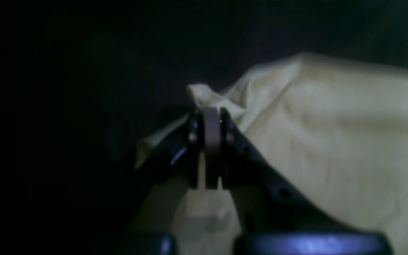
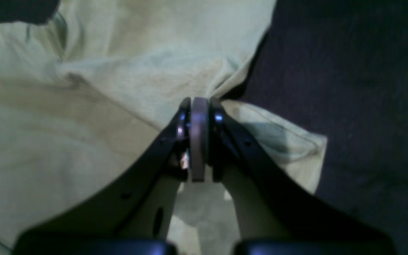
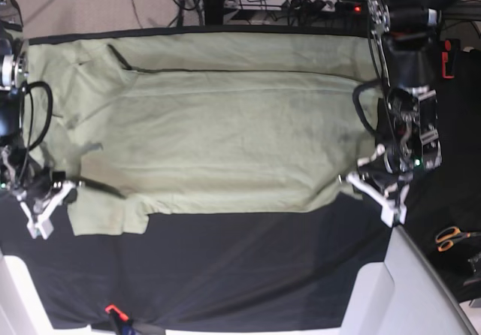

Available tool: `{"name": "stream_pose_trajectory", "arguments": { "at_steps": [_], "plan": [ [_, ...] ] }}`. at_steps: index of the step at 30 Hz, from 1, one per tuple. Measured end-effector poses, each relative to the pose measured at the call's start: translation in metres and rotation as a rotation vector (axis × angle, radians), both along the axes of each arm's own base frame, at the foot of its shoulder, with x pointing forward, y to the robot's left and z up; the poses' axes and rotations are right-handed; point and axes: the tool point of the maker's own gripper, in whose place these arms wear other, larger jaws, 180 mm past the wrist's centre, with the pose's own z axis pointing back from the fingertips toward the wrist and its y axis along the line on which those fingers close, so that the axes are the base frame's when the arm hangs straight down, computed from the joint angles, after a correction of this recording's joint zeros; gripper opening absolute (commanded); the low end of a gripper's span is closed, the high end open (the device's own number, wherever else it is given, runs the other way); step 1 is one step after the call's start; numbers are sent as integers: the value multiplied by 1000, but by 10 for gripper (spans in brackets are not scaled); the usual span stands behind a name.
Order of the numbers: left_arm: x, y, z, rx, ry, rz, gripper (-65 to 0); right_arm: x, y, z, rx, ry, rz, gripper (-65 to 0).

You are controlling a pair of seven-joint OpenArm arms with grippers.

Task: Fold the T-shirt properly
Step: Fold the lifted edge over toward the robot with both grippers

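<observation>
A: What covers the surface (image 3: pixel 248 267)?
B: A black cloth, and on its far half the T-shirt (image 3: pixel 225 132) lies spread out, pale sage-green, stretching nearly from the left edge to the right edge of the base view. The near half of the cloth is bare.

A: Is it flat?
B: Mostly. A long crease runs across it near the far edge, and a sleeve sticks out toward the near left corner.

A: And the arms?
B: One at each end. The left hand (image 1: pixel 211 117), at the right end of the base view, has its jaws pressed together on a pinch of the T-shirt's edge, and the fabric rises in a ridge from there.

A: The other one?
B: The right hand (image 2: pixel 199 106), at the left end, is clamped the same way on the T-shirt's edge beside the sleeve.

A: Anything smaller?
B: Orange-handled scissors (image 3: pixel 453 236) lie off to the right, well apart from the T-shirt.
</observation>
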Motion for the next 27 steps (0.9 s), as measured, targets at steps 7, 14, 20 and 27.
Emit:
{"name": "stream_pose_trajectory", "arguments": {
  "at_steps": [7, 14, 20, 27],
  "plan": [
    [-27, -12, 9, 33, 16, -55, -650, -31, -12, -3, -55, 61, -30, -642],
    [-59, -10, -2, 61, 93, -76, -650, -48, -27, 21, -131, 67, -42, -642],
    [-74, -3, 11, 112, 95, -106, -650, -80, -42, 21, -174, 121, -61, -642],
    [-97, -3, 13, 141, 114, -138, -650, -111, -43, 16, -184, 163, -71, -642]
  ]
}}
